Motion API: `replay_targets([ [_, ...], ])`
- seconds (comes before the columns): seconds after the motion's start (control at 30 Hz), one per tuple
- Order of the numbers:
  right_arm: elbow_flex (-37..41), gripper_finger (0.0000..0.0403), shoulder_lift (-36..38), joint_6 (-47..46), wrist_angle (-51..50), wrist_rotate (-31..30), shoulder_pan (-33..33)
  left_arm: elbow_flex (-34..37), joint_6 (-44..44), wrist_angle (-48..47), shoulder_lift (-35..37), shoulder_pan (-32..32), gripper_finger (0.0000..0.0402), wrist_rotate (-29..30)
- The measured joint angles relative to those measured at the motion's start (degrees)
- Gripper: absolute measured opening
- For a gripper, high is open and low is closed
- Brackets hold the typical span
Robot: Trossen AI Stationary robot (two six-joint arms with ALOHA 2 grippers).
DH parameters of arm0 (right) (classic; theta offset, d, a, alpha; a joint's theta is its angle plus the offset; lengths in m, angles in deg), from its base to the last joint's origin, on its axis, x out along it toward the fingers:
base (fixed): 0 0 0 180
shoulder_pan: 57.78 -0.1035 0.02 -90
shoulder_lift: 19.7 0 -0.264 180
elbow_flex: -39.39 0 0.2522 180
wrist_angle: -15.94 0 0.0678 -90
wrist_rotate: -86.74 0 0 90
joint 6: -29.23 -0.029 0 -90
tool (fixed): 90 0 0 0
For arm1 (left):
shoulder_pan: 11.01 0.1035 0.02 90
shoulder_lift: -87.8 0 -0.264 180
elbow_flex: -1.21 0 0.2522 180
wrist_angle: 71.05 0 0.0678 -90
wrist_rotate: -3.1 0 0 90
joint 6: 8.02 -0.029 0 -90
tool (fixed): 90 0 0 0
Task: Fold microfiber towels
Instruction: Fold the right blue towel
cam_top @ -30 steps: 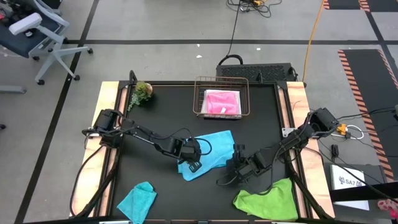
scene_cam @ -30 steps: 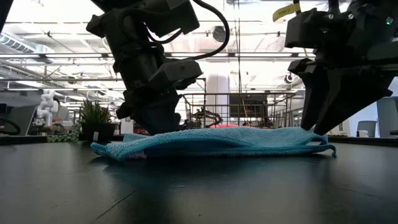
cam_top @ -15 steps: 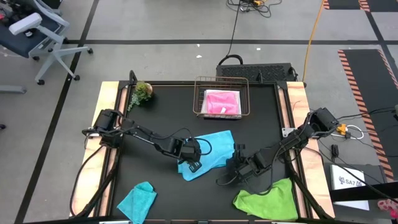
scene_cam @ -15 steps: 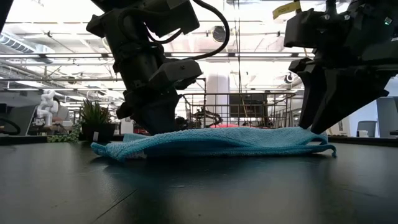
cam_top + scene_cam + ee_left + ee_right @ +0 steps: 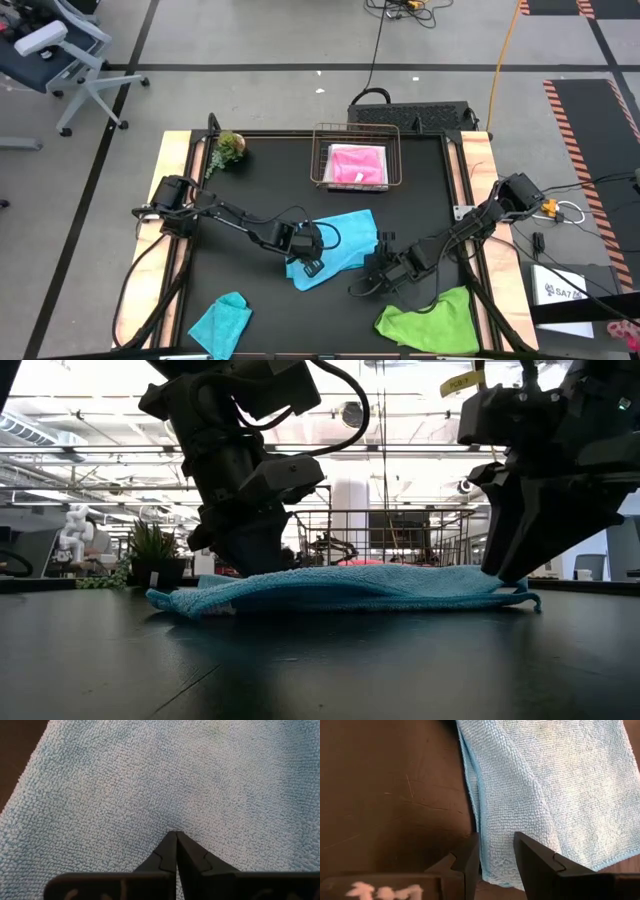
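A sky blue towel lies flat on the black table, folded over along one side. My left gripper is shut, and its tips rest on the towel's left near part. My right gripper is open at the towel's right near corner, one finger on either side of the doubled edge. A pink towel lies in the wire basket. Near the front edge lie a teal towel and a lime green towel. My left gripper presses its shut fingertips down on the towel's upper face, well in from its edges. The fingers come from above, slanting. The cloth lies flat on the table beneath them. My right gripper: I cannot tell whether its fingers touch the doubled edge.
A small green plant stands at the table's far left corner. The wire basket stands at the far middle. Bare black table shows between the blue towel and the teal one.
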Motion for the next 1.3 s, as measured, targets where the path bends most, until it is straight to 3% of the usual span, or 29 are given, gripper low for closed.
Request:
replay_targets([
  [0.67,0.9,0.0110,-2.3,-2.3,0.2,0.0,0.4,0.0,0.0,0.0,0.0,0.0,0.0007,0.0],
  [0.9,0.6,0.0044,-1.9,-3.1,0.2,-1.3,1.1,0.0,0.0,0.2,0.0,0.0,0.0010,0.0],
  [1.0,0.5,0.0008,-1.9,-3.1,1.0,1.0,1.1,0.0,0.0,0.1,0.0,0.0,0.0008,0.0],
  [1.3,0.4,0.0003,-1.4,-8.5,1.3,10.1,-0.9,0.0,0.2,0.1,0.0,0.0,0.0004,0.0],
])
